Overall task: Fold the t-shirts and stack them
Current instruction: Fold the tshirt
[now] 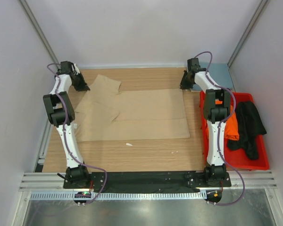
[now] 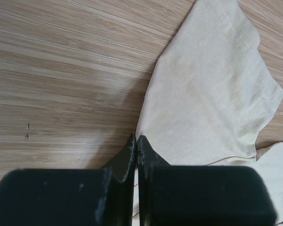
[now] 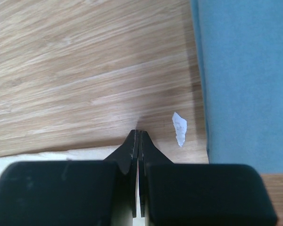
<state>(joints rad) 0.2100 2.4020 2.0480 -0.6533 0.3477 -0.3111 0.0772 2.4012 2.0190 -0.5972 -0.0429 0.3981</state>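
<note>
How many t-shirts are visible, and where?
4. The tan t-shirt lies spread on the table; the orange t-shirt and the black t-shirt are in the red bin; the blue-grey t-shirt lies at the far right corner. The bin may hide more.

Left gripper [image 2: 137, 141]: closed jaws meet tan t-shirt [image 2: 212, 94] edge at their tips. Pinch unconfirmed, cloth hidden beneath fingers. Right gripper [image 3: 139, 134]: likewise. Blue-grey t-shirt [image 3: 245, 70] beside tips, cut off by frame.

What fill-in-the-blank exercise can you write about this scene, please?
1. The tan shirt lies spread on the ___.
2. The orange shirt and black shirt lie in a red ___.
3. The left hand and right hand are not open: both are ___.
Missing words: table; bin; shut.
</note>
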